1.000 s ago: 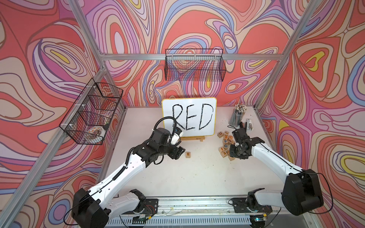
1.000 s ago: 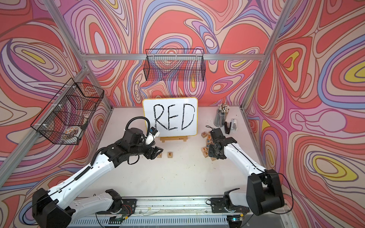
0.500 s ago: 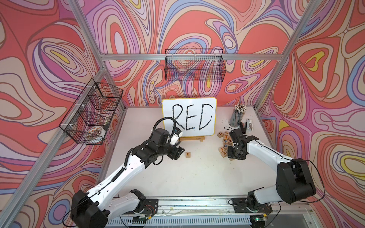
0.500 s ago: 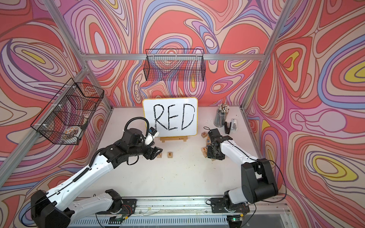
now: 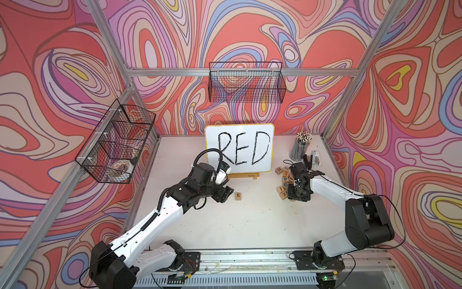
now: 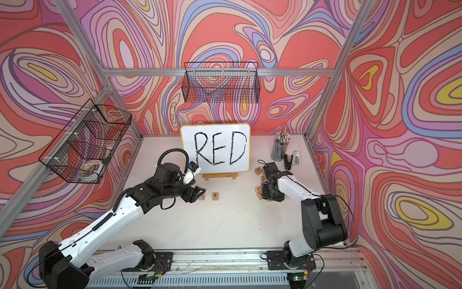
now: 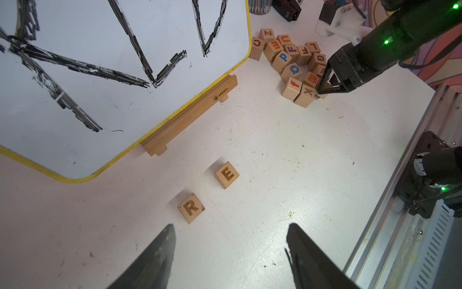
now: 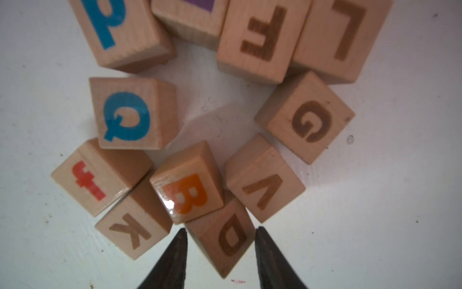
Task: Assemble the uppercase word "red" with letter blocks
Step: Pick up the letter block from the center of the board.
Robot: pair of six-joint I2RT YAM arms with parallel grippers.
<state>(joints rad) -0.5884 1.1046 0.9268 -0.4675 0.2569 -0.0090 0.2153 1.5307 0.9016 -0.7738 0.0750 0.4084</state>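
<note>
- The big flat white table (image 5: pixel 250 225) holds everything.
- The white board with a yellow edge (image 5: pixel 238 130) stands at the back on a wooden foot. It says RED in black pen.
- The pile of small light-wood letter blocks (image 7: pixel 291 62) sits near the right side of the table, and the right arm reaches down into it.
- The left gripper (image 7: pixel 230 225) hangs with its two dark fingers wide apart. It holds nothing.
- The right gripper (image 8: pixel 222 229) has its two black fingers pressed on both sides of the D block (image 8: pixel 230 237), a small light-wood cube with a brown D on top. The gap between the fingers is only as wide as that block.
- The D block is at the edge of the pile nearest the robot, a bit tilted.
- The B block (image 8: pixel 187 192), a wood cube with an orange B, seems to lean on the edge of the D block.
- The R block (image 7: pixel 190 208) and the E block (image 7: pixel 227 174), wood cubes with brown letters, lie flat in front of the board. They are side by side with a small gap.
- The job now looks like pulling the D out of the pile. It would go best lifted slowly and straight up, so the B block slips off and does not come along.
- The D should keep facing up, then land just beside the E, on the side away from the R. It should sit in the same line with the same small gap.
</note>
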